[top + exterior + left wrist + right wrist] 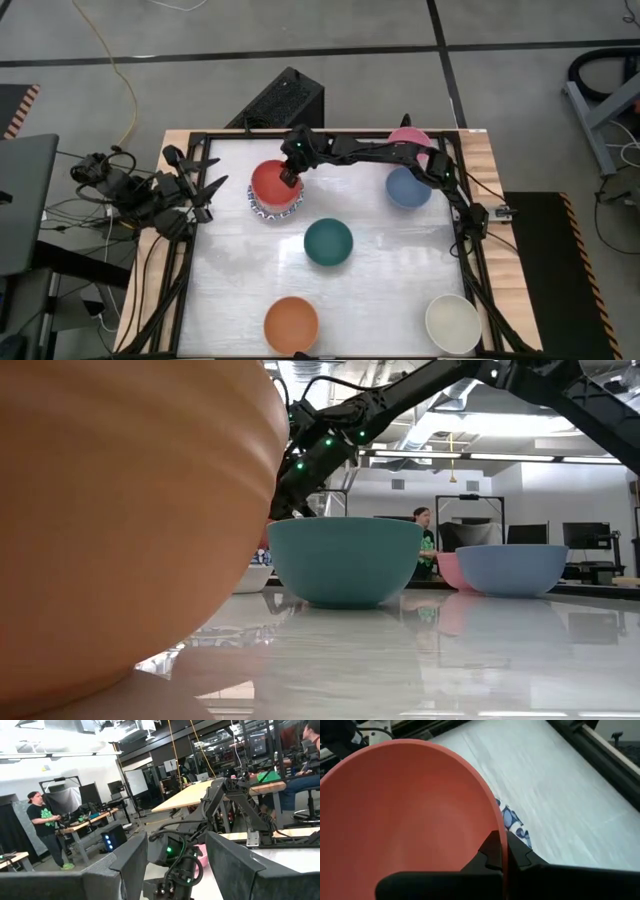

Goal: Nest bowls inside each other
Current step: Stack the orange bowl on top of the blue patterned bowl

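Right arm is reaching long across the far side of the pale marbled counter [390, 290], from its base at the right edge over toward the left half. Its right pincer [290, 180] is pinching shut on the rim of the plain round red bowl [276, 184]; in the right wrist view one dark finger [490, 851] is sitting inside the rim and the other outside. Red bowl is lying over the blue-and-white patterned plate [262, 210], whose edge is peeking out beneath it; contact between the two cannot be told.

Left arm is waiting folded at the counter's left edge, its left pincer [205, 195] standing wide and holding nothing, pointing toward the red bowl.

Open room: the dark green round bowl [328, 242] is sitting near centre, just beside the plate but apart from it. The blue round bowl [408, 186] and the pink round bowl [408, 138] are sitting close together under the right arm's span near the far right corner. The orange round bowl [291, 325] is at the near edge, the cream round bowl [452, 323] at the near right corner. Wide bare surface is lying between green bowl and the near pair.

A person [46, 831] is standing in the room beyond.
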Controlling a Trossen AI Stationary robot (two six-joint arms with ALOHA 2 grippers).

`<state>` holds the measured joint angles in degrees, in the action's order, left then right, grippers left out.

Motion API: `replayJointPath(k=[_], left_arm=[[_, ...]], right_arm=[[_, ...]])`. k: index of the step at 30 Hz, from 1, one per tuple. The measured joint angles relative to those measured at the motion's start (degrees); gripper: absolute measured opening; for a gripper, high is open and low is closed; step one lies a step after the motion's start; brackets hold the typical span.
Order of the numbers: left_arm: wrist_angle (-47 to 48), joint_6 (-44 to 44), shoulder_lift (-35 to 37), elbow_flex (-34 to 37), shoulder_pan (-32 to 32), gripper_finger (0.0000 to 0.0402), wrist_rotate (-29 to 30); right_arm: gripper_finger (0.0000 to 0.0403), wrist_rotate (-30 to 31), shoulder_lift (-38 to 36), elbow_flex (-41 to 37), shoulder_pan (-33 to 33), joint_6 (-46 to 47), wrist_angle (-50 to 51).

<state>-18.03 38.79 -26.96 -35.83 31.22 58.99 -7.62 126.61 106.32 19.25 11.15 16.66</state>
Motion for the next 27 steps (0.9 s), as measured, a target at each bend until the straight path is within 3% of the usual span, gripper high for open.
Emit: replayJointPath(k=[19,27], left_arm=[[0.7,-0.5,0.0,0.0,0.0,0.0191,0.1],[0.7,-0.5,0.0,0.0,0.0,0.0191,0.1]], right_arm=[[0.0042,0.1,1.4,-0.1,0.0,1.0,1.5],[0.0084,0.0,1.4,-0.1,0.0,1.0,1.6]])
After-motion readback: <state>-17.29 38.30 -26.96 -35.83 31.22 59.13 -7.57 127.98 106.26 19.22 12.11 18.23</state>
